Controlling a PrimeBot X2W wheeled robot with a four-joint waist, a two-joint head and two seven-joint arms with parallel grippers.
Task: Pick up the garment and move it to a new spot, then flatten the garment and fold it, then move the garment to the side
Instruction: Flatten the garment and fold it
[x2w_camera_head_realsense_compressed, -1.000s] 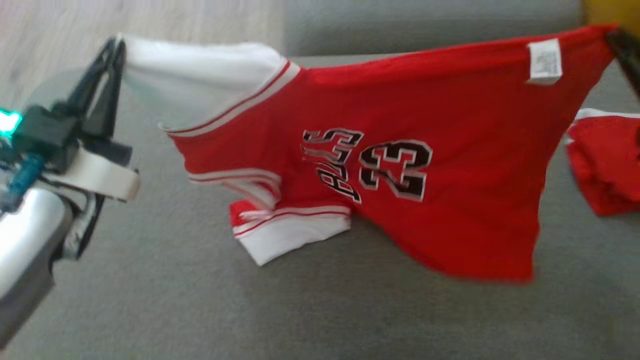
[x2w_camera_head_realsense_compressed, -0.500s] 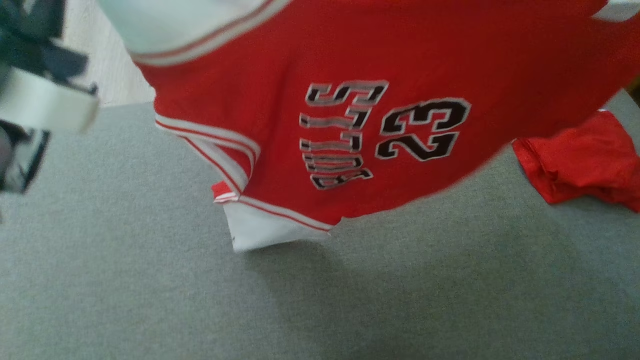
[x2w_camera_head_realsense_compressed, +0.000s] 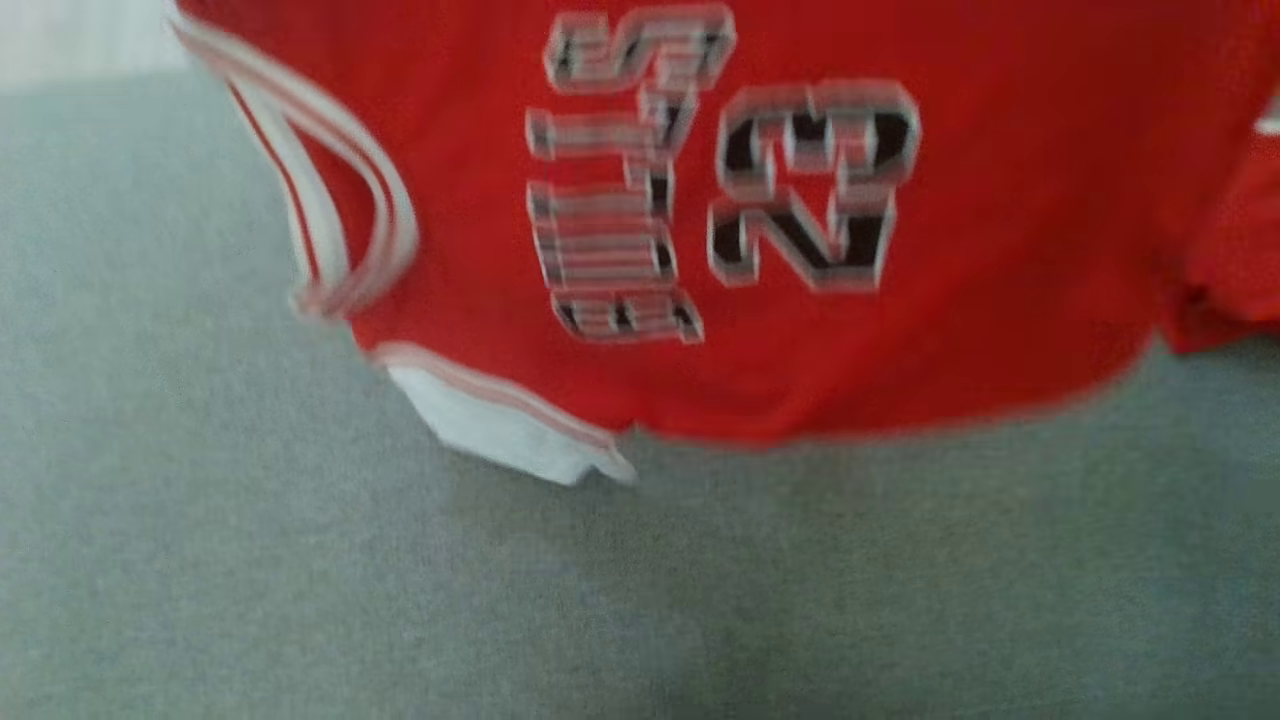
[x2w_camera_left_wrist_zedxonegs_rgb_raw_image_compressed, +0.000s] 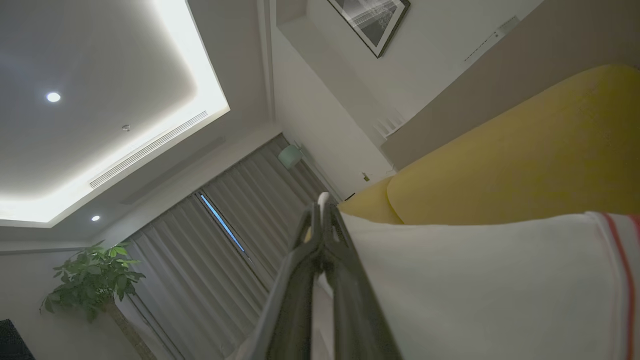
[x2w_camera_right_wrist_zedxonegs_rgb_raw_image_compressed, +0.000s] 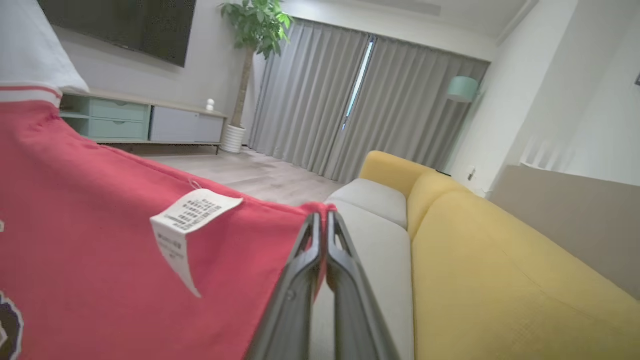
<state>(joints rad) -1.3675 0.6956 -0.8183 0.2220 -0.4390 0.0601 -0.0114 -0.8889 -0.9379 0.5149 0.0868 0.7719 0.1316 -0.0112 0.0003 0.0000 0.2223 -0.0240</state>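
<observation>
The garment (x2w_camera_head_realsense_compressed: 1000, 250) is a red jersey with white trim and a black "23". It hangs stretched sideways above the grey seat cushion (x2w_camera_head_realsense_compressed: 300, 600), blurred in the head view. My left gripper (x2w_camera_left_wrist_zedxonegs_rgb_raw_image_compressed: 322, 210) is shut on the jersey's white sleeve (x2w_camera_left_wrist_zedxonegs_rgb_raw_image_compressed: 475, 280). A red corner of the garment (x2w_camera_right_wrist_zedxonegs_rgb_raw_image_compressed: 100, 225), close to its white care tag (x2w_camera_right_wrist_zedxonegs_rgb_raw_image_compressed: 192, 215), is pinched in my right gripper (x2w_camera_right_wrist_zedxonegs_rgb_raw_image_compressed: 322, 217), which is shut. The jersey's low white sleeve (x2w_camera_head_realsense_compressed: 500, 430) dangles just over the cushion.
A second red piece of cloth (x2w_camera_head_realsense_compressed: 1230, 260) shows at the right edge of the head view, partly behind the jersey. The sofa's yellow backrest (x2w_camera_right_wrist_zedxonegs_rgb_raw_image_compressed: 500, 280) runs along one side. A TV cabinet (x2w_camera_right_wrist_zedxonegs_rgb_raw_image_compressed: 125, 122), a potted plant (x2w_camera_right_wrist_zedxonegs_rgb_raw_image_compressed: 255, 20) and grey curtains (x2w_camera_right_wrist_zedxonegs_rgb_raw_image_compressed: 350, 100) stand across the room.
The head camera has tilted and the jersey now fills the top of its view, larger and closer. Both arms have left the head view. Both grips hold.
</observation>
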